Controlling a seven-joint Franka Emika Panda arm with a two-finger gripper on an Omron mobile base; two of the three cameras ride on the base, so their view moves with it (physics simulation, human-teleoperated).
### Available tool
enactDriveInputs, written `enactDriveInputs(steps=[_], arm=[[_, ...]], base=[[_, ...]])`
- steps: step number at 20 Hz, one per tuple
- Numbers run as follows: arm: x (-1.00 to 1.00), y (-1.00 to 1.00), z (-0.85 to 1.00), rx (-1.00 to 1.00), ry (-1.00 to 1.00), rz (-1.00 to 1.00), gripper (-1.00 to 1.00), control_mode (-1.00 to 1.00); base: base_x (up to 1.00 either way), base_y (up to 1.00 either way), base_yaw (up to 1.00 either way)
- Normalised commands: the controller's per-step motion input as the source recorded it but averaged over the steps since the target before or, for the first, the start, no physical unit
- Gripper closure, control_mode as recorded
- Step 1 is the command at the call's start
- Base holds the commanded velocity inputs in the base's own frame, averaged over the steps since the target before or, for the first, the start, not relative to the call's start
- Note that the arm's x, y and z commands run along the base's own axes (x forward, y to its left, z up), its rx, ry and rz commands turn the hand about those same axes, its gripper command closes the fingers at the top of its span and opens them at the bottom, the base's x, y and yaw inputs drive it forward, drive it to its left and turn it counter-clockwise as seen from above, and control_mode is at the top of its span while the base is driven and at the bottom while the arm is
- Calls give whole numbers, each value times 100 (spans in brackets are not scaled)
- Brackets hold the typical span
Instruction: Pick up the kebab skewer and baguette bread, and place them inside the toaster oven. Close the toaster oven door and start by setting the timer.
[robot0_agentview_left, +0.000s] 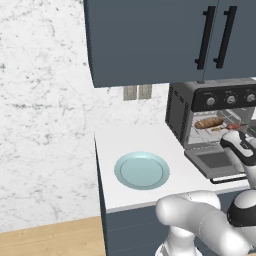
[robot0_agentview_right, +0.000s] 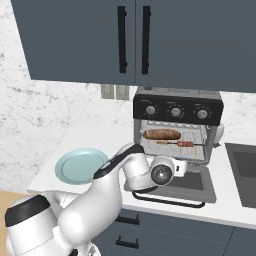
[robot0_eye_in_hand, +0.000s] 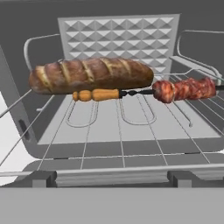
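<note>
2 foods already lie on the wire rack inside the toaster oven: the baguette bread toward the back, and the kebab skewer just in front of it, nearly touching its crust. In the hand view both run crosswise to the oven's mouth, their long axes parallel to the rack's front edge. The toaster oven door hangs dropped flat out in front of the oven, glass face up, its black bar handle along the edge farthest from the oven. The gripper hovers just above that lowered door, pointed into the oven's mouth, its claw spread wide with nothing between the tips. The handle lies below and behind the claw, on the robot's side of the oven, and its long axis runs side to side like the food. I judge the hand must first move forward and push the wire rack deeper into the oven before lifting the door shut. A pale blue plate sits bare on the counter, well left of the oven.
</note>
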Motion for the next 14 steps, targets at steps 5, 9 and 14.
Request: enactDriveInputs(steps=[5, 9, 14], arm=[[22, 0, 1, 1, 0, 0, -100, -100], [22, 0, 5, 0, 0, 0, -100, -100], [23, 0, 7, 0, 0, 0, -100, -100]], base=[[0, 0, 0], [0, 0, 0], [0, 0, 0]])
